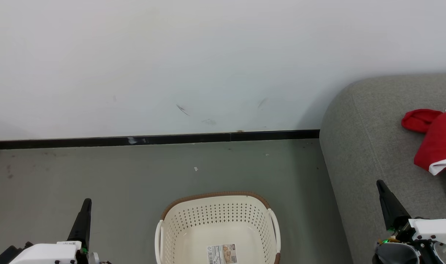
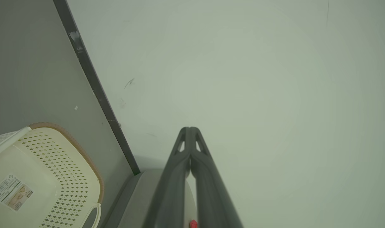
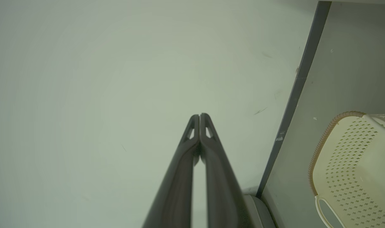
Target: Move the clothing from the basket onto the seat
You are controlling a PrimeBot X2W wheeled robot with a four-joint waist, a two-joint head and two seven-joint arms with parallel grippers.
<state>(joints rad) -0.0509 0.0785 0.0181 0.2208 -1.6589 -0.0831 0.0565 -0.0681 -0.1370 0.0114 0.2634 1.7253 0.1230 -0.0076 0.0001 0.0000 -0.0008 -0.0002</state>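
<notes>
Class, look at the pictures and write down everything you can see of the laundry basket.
The basket is cream-white plastic, oval, with rows of small holes in its walls, a brown woven-look rim and a white handle on each side. It stands upright on the grey floor, beside the sofa, not touching it. A barcode sticker lies on its base. The part in view holds nothing else.

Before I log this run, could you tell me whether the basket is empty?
Empty: the basket shows a bare base with only its barcode sticker.
</notes>
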